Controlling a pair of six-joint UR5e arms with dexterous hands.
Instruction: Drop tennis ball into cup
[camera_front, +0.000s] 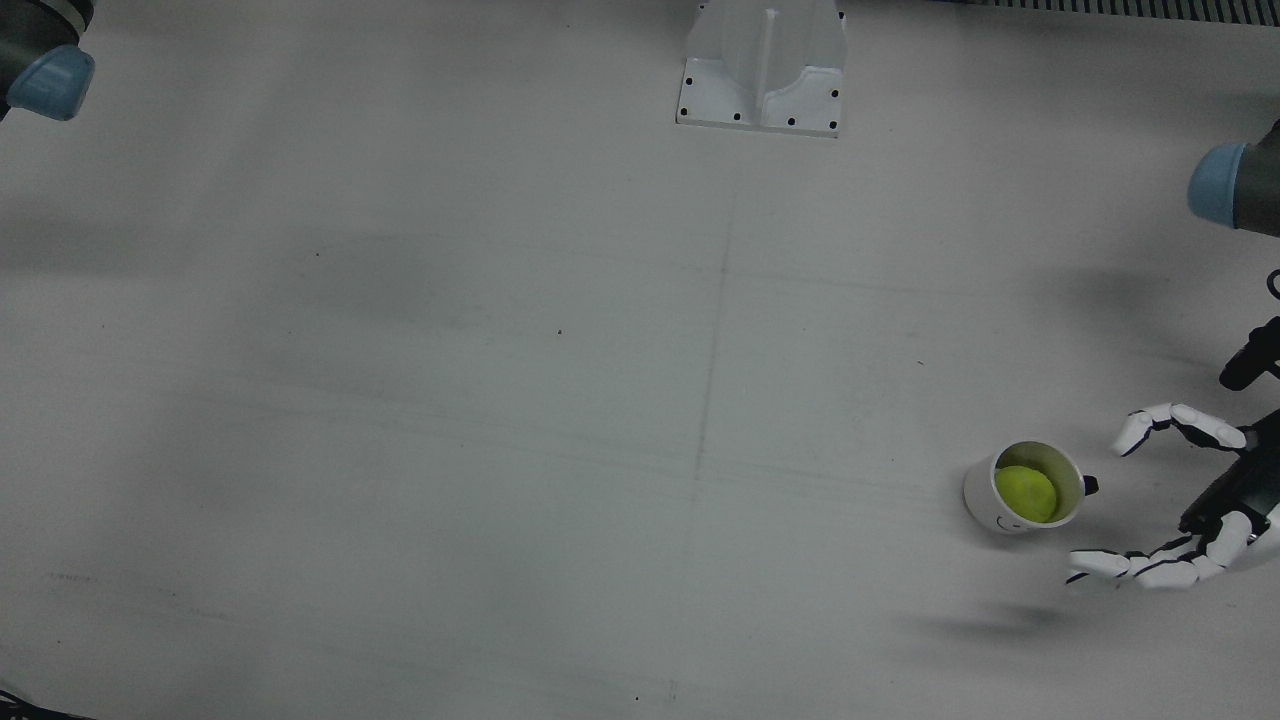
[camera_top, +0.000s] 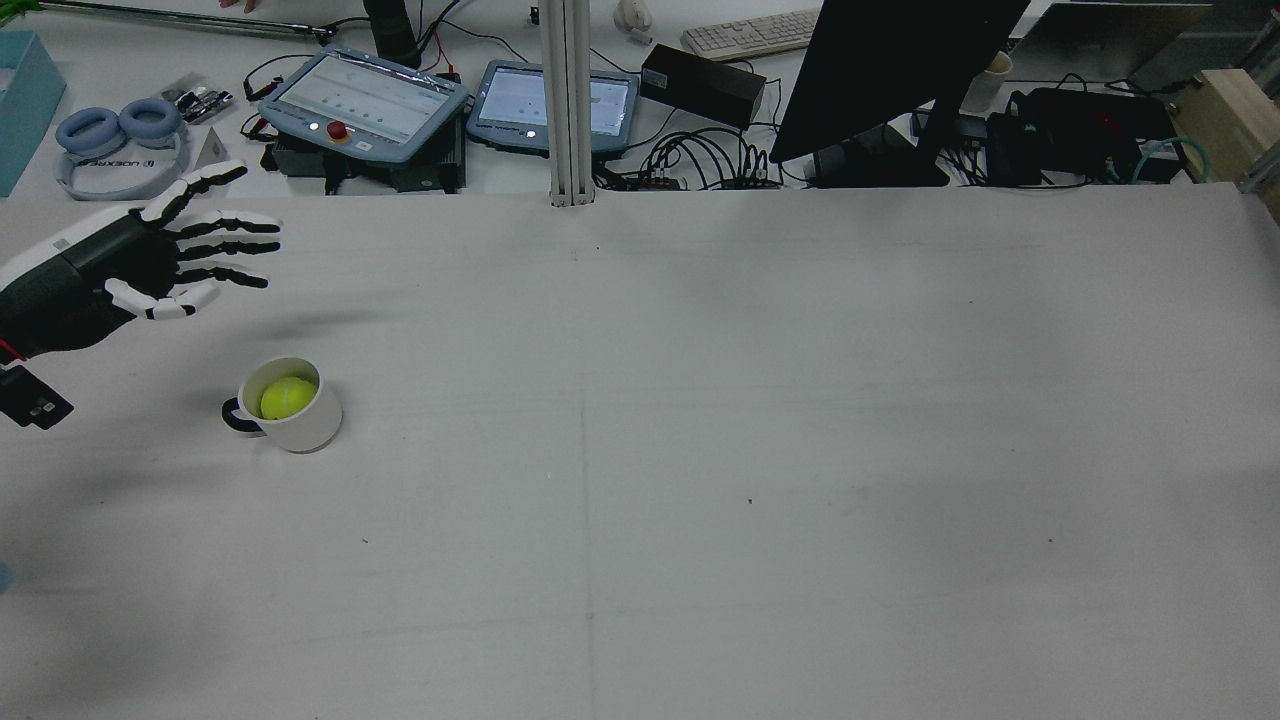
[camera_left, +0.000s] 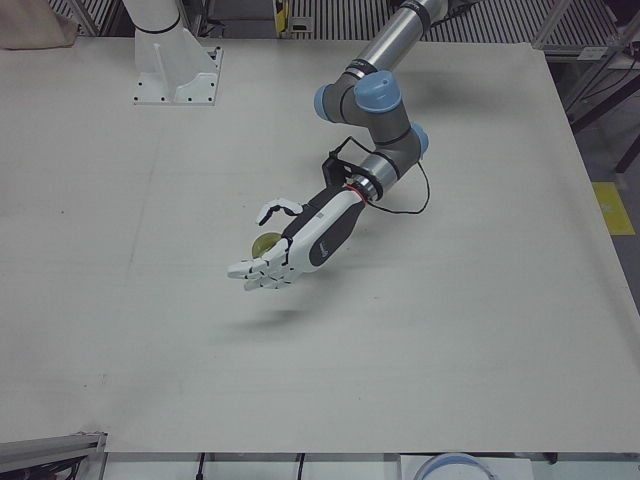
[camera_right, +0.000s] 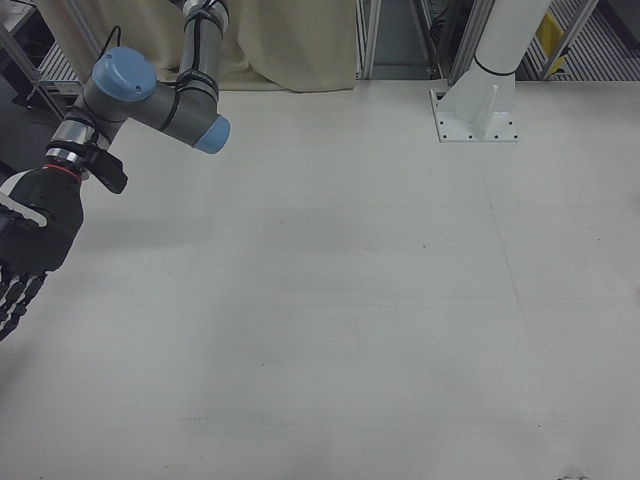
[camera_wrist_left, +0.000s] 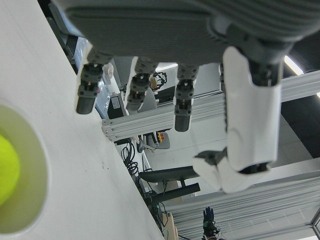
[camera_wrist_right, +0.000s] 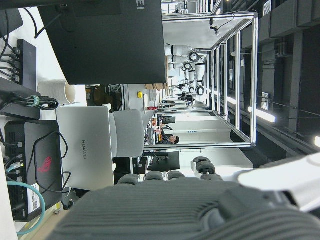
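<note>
A white cup (camera_top: 304, 427) with a dark handle stands upright on the table's left side in the rear view, and the yellow-green tennis ball (camera_top: 288, 397) lies inside it. My left hand (camera_top: 150, 260) hovers just beyond and to the left of the cup, open, fingers spread, holding nothing. The front view shows the cup (camera_front: 983, 497), the ball (camera_front: 1026, 493) and my left hand (camera_front: 1190, 500) beside them. In the left-front view my left hand (camera_left: 300, 245) hides most of the cup. My right hand (camera_right: 30, 240) hangs at the right-front view's left edge, fingers straight, empty.
An arm pedestal (camera_front: 762, 70) is bolted at the table's robot side. Past the far edge in the rear view lie teach pendants (camera_top: 365, 100), headphones (camera_top: 120, 135), a monitor (camera_top: 890, 70), cables and an aluminium post (camera_top: 568, 100).
</note>
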